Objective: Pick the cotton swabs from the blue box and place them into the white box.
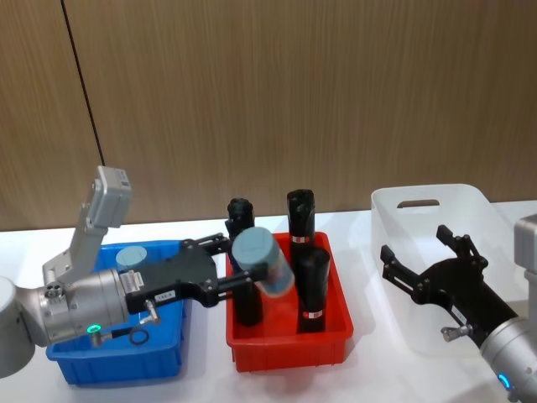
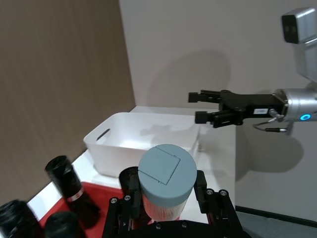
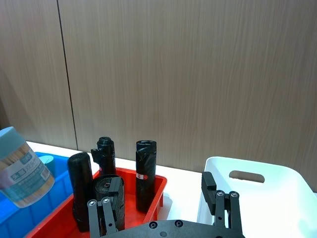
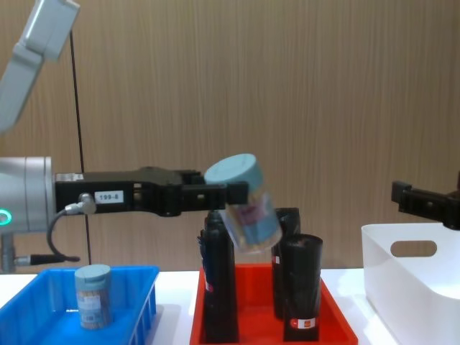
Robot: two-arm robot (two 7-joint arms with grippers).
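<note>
Cotton swabs (image 1: 263, 260): one jar, clamped by its side in the left gripper (image 1: 237, 264), aloft over the red tray (image 1: 289, 348). In the chest view, about level with the tops of the black rolls (image 1: 300, 214) standing in that tray, touching none, lid leaning toward 11 o'clock. Second jar (image 1: 132, 256) upright inside the blue box (image 1: 168, 357), at 9 o'clock of the held one in the head view. White box (image 1: 470, 195) at 3 o'clock, well apart, past the far side of the tray. Right gripper (image 1: 413, 243) hovering over that white box, fingers spread wide, gripping nothing, pointed back toward the held jar.

Step in hand, by judgement: the carry, roughly midway, with the jar out of the blue box and not yet at the white one.

Next move, as a guess: travel toward 3 o'clock at a height clear of the roll tops, with a firm clamp given the tilt. Then either a pass to the waiting right gripper or a straight run to above the white box. After that, down inside the rim, fingers parted, and back toward 9 o'clock for the second jar.
</note>
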